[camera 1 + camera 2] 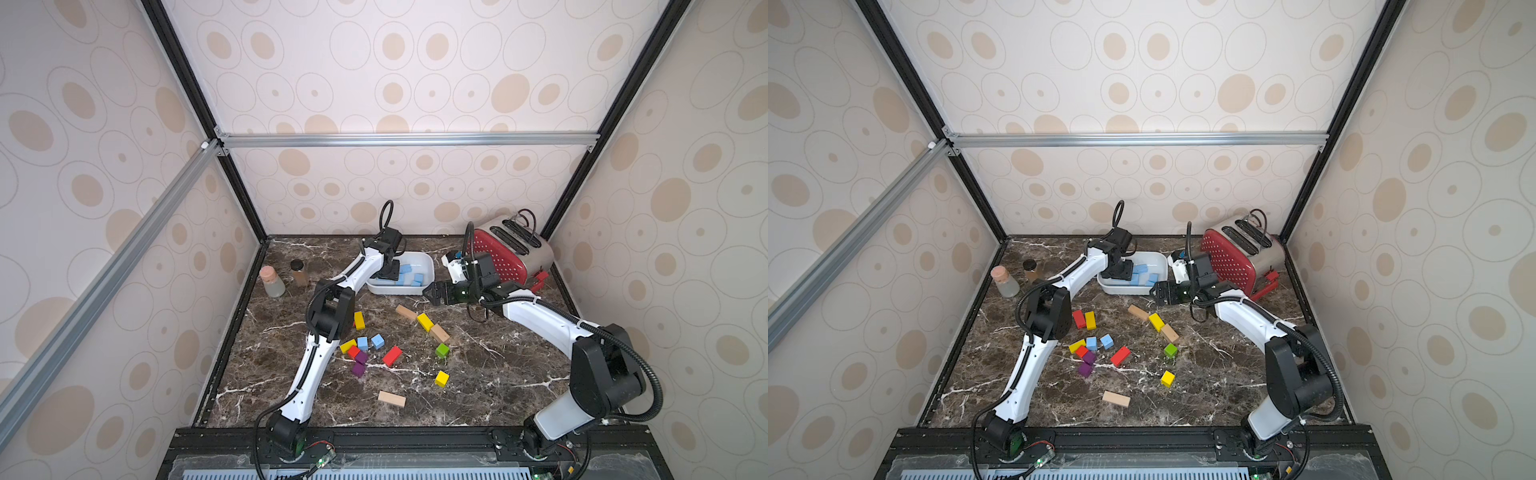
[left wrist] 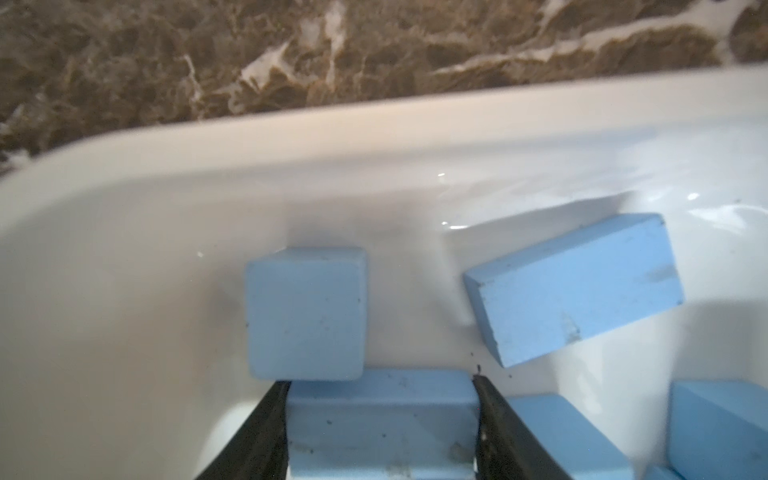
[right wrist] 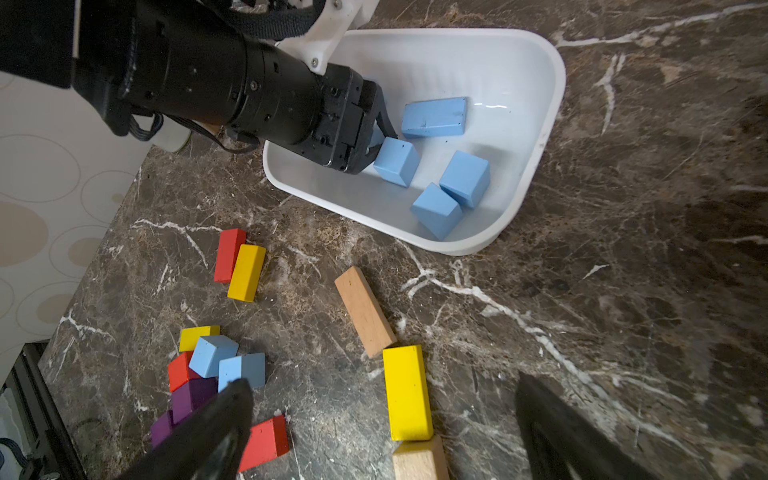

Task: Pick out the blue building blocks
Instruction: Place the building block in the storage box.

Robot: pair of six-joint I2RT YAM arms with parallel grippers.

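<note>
My left gripper point(image 1: 390, 274) reaches down into the white tray point(image 1: 428, 262) and is shut on a blue building block point(image 2: 382, 424), one jaw against each side. Several more blue building blocks lie loose in the tray, among them a cube point(image 2: 307, 311) and a longer bar point(image 2: 573, 286). Two blue cubes point(image 1: 362, 343) point(image 1: 377, 340) sit on the marble table in a cluster with yellow, red and purple blocks; the right wrist view shows them too point(image 3: 214, 353) point(image 3: 243, 368). My right gripper point(image 1: 428, 293) hovers open and empty beside the tray's near right corner.
A red toaster point(image 1: 507, 253) lies tilted at the back right. Two small bottles point(image 1: 272, 280) point(image 1: 299, 272) stand at the back left. Yellow point(image 1: 424, 322), red point(image 1: 392, 356), green point(image 1: 442, 350), purple point(image 1: 358, 369) and tan wooden point(image 1: 391, 398) blocks lie scattered mid-table.
</note>
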